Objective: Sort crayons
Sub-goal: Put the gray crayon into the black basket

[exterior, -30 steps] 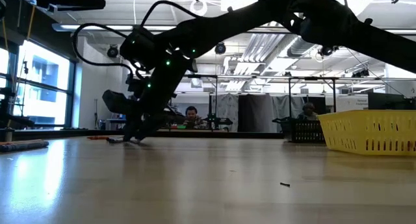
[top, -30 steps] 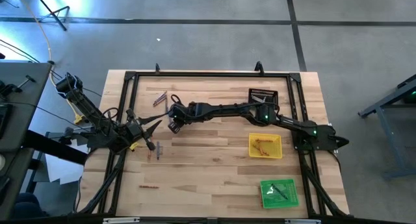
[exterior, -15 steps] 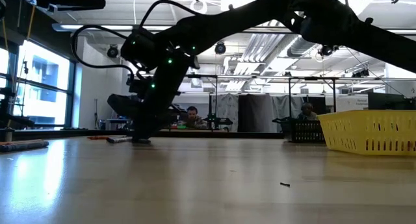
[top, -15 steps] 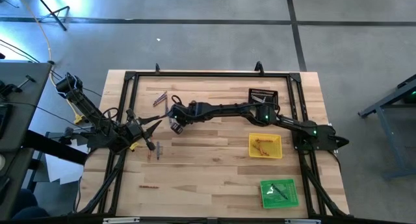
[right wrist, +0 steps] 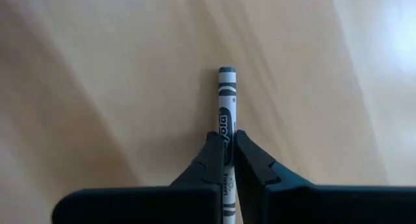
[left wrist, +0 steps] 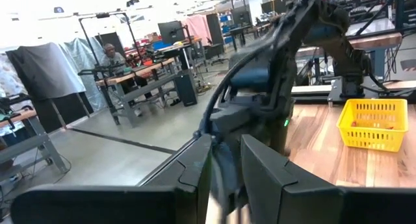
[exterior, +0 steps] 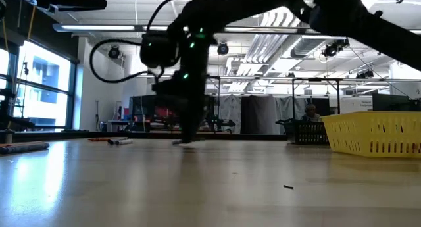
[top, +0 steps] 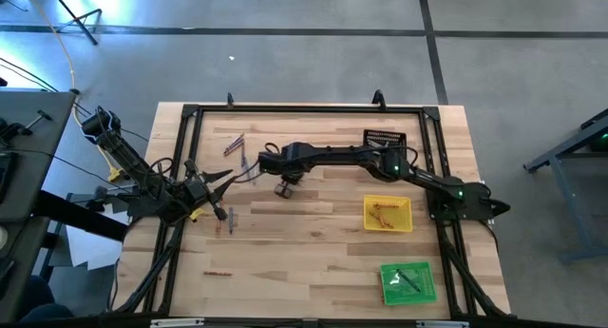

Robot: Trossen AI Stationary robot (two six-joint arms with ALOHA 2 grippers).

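Wooden table (top: 313, 261) w/ black frame, workshop bays beyond; nearest the front edge sits a green tray (top: 408, 282), then a lone orange-red crayon (top: 217, 272), then a yellow tray (top: 389, 213) holding orange-red crayons. Mid-table the right hand (right wrist: 226, 160) is clamped shut on a grey crayon (right wrist: 226, 110); left hand (top: 226, 181) hovers near table's left side, fingers parted, holding nothing. Farther back: a few loose crayons (top: 234, 144) on the wood, black tray (top: 384, 141) by the far rail.

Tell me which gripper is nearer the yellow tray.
Right. The right gripper hangs over mid-table, shut on a grey crayon, left of the yellow tray. The left gripper waits farther away, near the table's left edge.
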